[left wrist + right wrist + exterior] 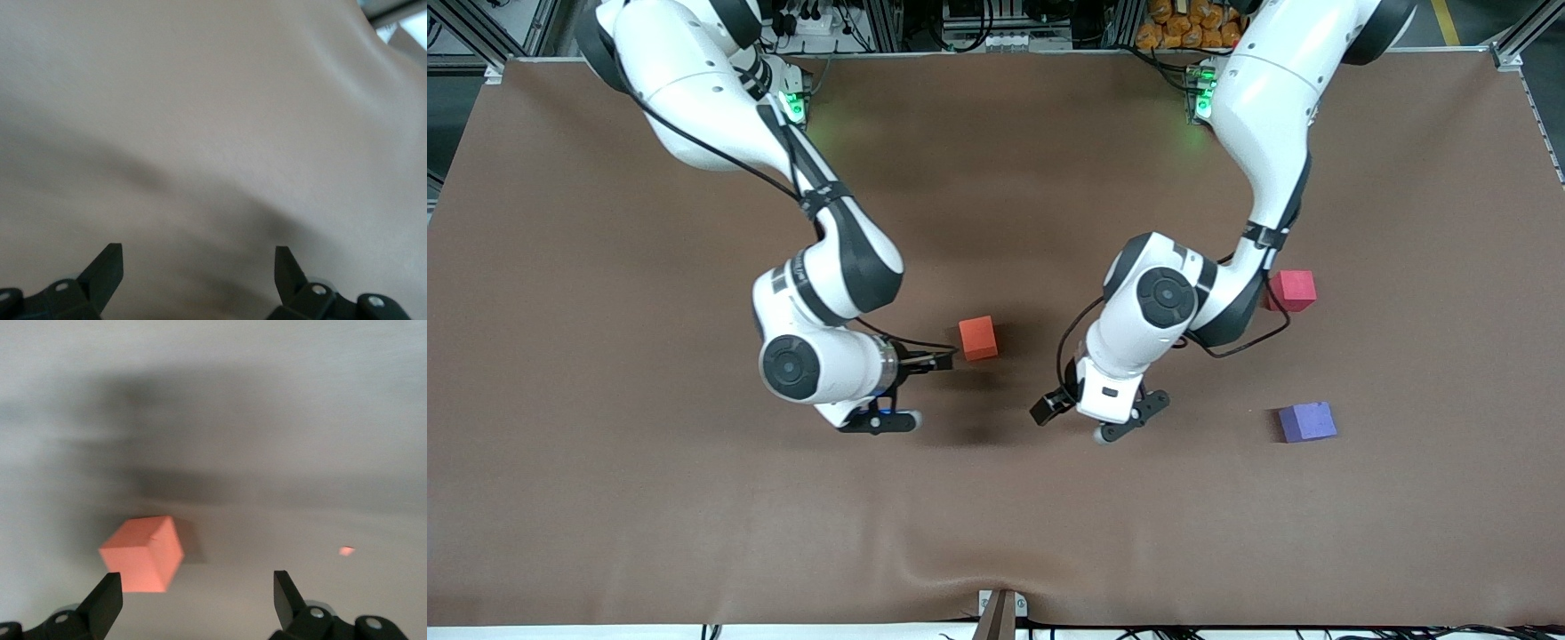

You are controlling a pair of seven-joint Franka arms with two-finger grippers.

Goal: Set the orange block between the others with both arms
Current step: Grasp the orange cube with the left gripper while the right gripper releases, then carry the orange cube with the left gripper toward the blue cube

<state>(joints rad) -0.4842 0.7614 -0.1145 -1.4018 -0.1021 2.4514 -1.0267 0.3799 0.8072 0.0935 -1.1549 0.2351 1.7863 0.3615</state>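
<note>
Nearest the front camera lies the small matte purple-blue foam cube (pixel 1307 421), on the brown table cover (pixel 605 444) toward the left arm's end, well apart from the small matte pinkish-red foam cube (pixel 1292 290), which sits farther from the camera and is partly masked by the left arm's forearm. The small matte orange foam cube (pixel 978 338) (pixel 143 553) rests flat near the table's middle, edges slightly skewed to the table edges, with no long axis. The right gripper (pixel 914 391) (pixel 195 600) hangs just beside it, fingers apart and empty; the left gripper (pixel 1100 420) (pixel 198 277) hangs over bare cover between the orange and purple-blue cubes, fingers apart and empty.
</note>
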